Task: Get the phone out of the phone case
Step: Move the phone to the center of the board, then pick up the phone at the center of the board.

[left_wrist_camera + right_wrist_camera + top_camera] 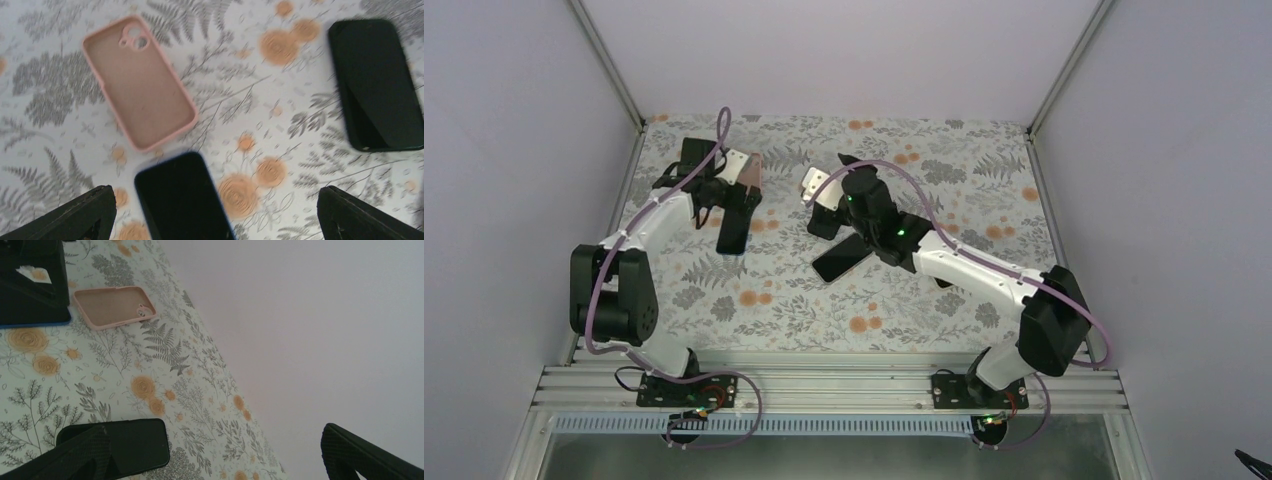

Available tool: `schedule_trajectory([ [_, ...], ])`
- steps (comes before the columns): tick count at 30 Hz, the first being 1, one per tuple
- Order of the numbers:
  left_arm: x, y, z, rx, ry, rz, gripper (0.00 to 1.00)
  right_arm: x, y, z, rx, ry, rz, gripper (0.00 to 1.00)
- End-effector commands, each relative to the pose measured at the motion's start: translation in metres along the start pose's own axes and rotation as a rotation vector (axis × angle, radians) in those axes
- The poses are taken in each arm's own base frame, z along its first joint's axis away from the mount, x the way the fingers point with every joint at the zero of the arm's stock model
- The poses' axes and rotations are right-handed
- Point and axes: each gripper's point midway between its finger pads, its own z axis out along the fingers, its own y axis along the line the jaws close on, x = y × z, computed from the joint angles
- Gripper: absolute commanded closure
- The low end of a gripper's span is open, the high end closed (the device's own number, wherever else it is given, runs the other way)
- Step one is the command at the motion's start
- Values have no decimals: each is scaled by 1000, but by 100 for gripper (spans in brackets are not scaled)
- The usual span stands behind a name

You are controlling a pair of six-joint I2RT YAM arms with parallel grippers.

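An empty pink phone case (137,82) lies open side up on the flowered table. Just below it a dark phone with a blue edge (182,197) lies flat, screen up, apart from the case. My left gripper (216,210) hovers over that phone, open, its fingers (65,220) wide on either side and nothing between them. From above, the case (749,180) and the phone (734,230) sit by the left gripper (740,205). My right gripper (215,440) is open and empty, tilted toward the back wall. In the right wrist view the case (112,306) lies ahead.
A second black phone (842,257) lies on the table under the right arm, also in the left wrist view as the black phone (377,85) and the right wrist view as the black phone (120,445). Grey walls enclose the table on three sides.
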Motion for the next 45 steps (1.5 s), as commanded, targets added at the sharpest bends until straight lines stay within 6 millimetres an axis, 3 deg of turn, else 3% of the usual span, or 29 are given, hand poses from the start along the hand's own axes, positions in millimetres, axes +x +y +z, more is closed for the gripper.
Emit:
schedule_trajectory([
  [1, -29, -21, -6, 49, -64, 72, 0, -13, -33, -10, 22, -42, 109, 1],
  [9, -52, -72, 15, 104, -76, 139, 0, 6, -78, -16, 48, -37, 252, 1],
  [15, -55, -113, 45, 139, -39, 181, 0, 30, -115, -26, 75, -36, 380, 1],
  [20, -54, -137, 69, 151, -8, 184, 0, 50, -139, -37, 91, -42, 480, 1],
  [33, -28, -174, 126, 193, 133, 136, 0, 73, -159, -51, 117, -37, 551, 1],
  [45, 7, -189, 152, 185, 221, 137, 0, 78, -164, -50, 121, -34, 567, 1],
])
